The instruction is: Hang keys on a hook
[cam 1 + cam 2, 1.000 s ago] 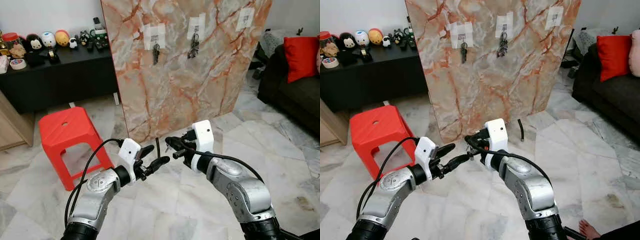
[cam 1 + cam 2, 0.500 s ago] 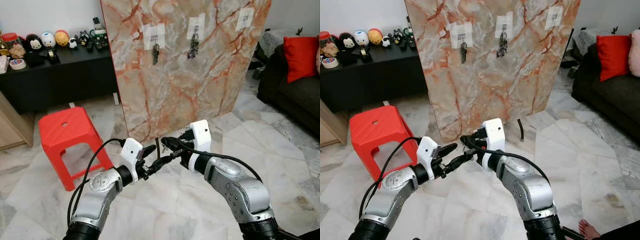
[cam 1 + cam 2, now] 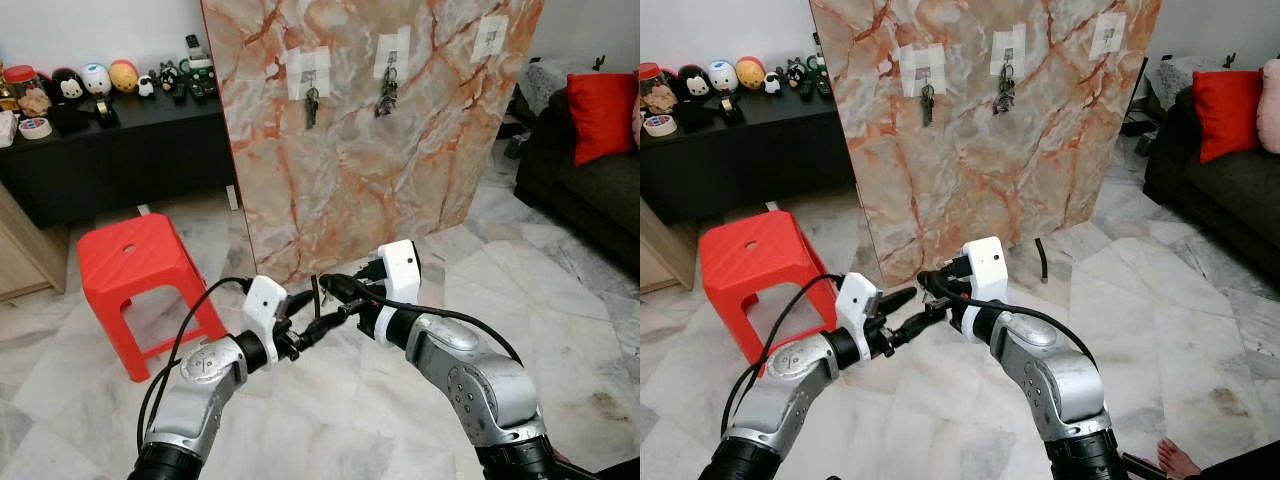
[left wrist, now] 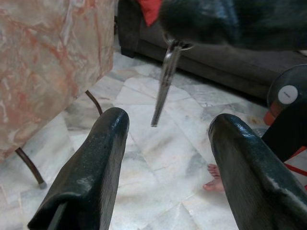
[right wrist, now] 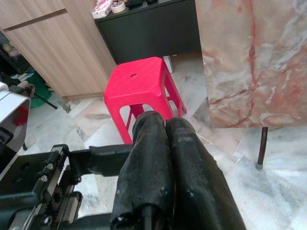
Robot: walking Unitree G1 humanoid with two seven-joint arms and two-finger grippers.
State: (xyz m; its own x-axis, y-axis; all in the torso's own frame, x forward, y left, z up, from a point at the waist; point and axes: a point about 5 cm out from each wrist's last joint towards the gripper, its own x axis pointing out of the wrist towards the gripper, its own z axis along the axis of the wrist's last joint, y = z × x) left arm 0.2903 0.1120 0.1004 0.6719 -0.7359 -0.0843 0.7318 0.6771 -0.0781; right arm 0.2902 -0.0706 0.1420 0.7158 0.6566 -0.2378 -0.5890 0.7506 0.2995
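While the right gripper (image 3: 335, 287) pinches a key (image 4: 165, 81) between closed fingers, left gripper (image 3: 310, 318) spread wide beneath it, empty, white hook labels (image 3: 308, 73) on marble board (image 3: 370, 140) unreadable.

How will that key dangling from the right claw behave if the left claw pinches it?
The key looks like thin metal, so it is probably stiff and light. It hangs from the shut right claw by its top end, so a nudge will likely make it swing or twist. Its narrow, smooth blade may slip between the open left claw's broad fingers.
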